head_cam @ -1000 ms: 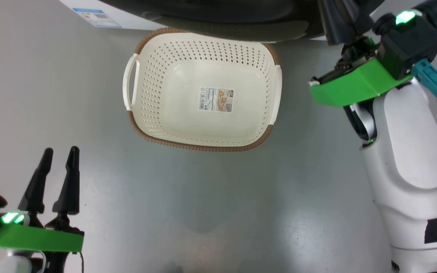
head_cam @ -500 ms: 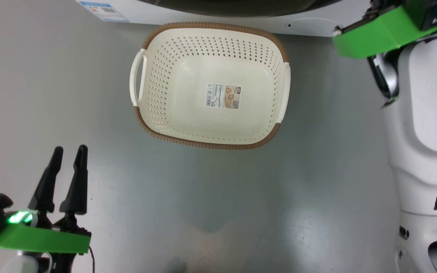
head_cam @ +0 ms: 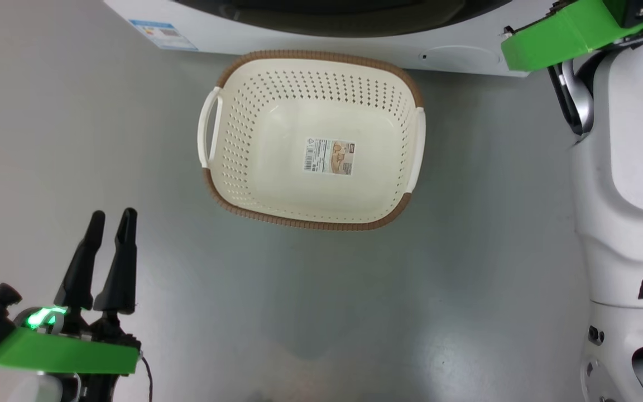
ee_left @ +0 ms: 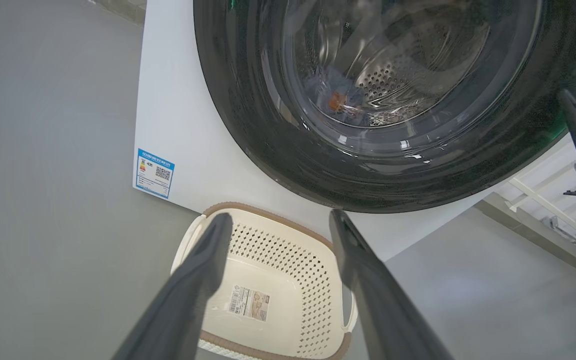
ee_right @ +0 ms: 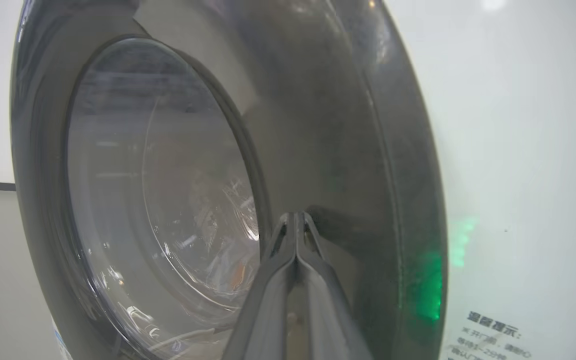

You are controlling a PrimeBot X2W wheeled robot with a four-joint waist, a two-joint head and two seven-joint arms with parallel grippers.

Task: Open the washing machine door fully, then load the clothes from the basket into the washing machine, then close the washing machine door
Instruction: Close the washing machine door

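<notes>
Well short of the door, the left gripper (head_cam: pixel 114 216) hung low over the floor with its fingers spread and nothing between them, rightly out of the way. Just under the door sat the basket (head_cam: pixel 305 222), bare down to its label, so loading looked done and closing was the step in hand. The door (ee_right: pixel 348 150) lay against the white front of the machine (ee_left: pixel 178 125), though whether its catch had taken could not be told. The right gripper (ee_right: pixel 295 216) had its fingers pressed together, holding nothing, tips at the door's black rim. A good close would probably need a steady push square into that rim, not the glass, since the gloss could let the tips skate. Behind the door's glass the clothes (ee_left: pixel 338 97) lay low in the drum, apparently clear of the seal.
</notes>
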